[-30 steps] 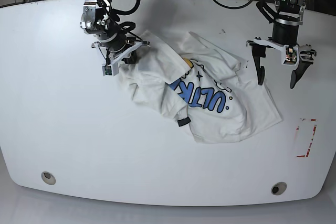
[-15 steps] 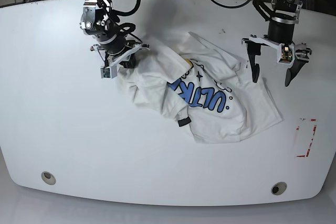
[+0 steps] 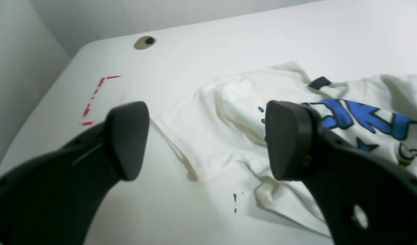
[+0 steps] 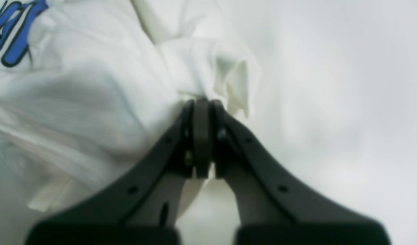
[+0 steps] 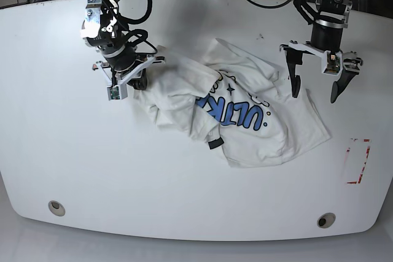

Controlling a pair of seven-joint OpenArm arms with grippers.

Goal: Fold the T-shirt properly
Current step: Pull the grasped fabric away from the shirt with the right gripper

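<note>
On white table [image 5: 61, 151], crumpled T-shirt [image 5: 245, 133], lettering showing

A crumpled white T-shirt [image 5: 245, 115] with blue block lettering lies on the white table [image 5: 73, 164]. The right gripper [image 5: 128, 83] sits at the shirt's left edge, its jaws closed on the fabric. The left gripper [image 5: 315, 90], jaws spread wide, hangs over the shirt's right edge.

Bright, even overhead light casts soft shadows; both wrist views are blurred, softest up close.
</note>
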